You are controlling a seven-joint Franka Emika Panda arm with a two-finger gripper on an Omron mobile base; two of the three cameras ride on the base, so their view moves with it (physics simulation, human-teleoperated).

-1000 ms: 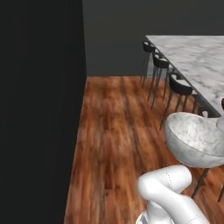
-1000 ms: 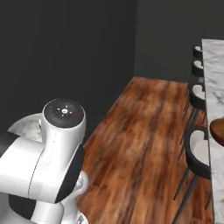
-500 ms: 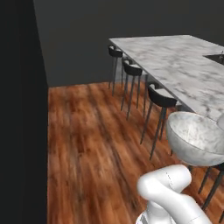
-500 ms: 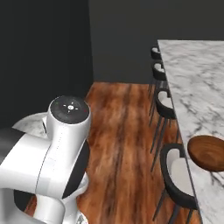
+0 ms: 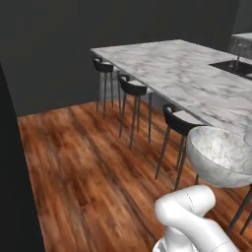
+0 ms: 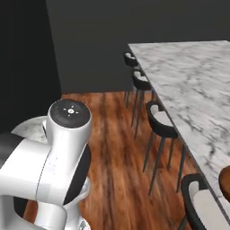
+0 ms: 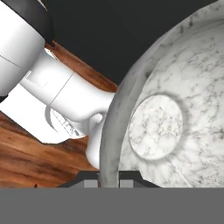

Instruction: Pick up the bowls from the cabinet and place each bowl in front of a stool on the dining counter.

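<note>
Our base has swung toward the dining counter (image 5: 187, 74), bringing its stools (image 5: 132, 88) along the near edge closer. We judge delivery underway: the gripper (image 7: 108, 177) is clamped on the marble bowl's (image 5: 220, 155) rim.

a home kitchen with a dining area: a long marble counter (image 5: 182, 78) with a black inset sink (image 5: 231, 66) and tap (image 5: 239, 51), a row of black-framed stools (image 5: 132, 88) tucked along its edge, a wood plank floor (image 5: 88, 162) and dark walls (image 5: 74, 34).

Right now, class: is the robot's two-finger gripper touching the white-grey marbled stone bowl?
Touching. In the hand view the gripper has its two dark tips closed on either side of the white-grey marbled stone bowl's rim, pinching it.
</note>
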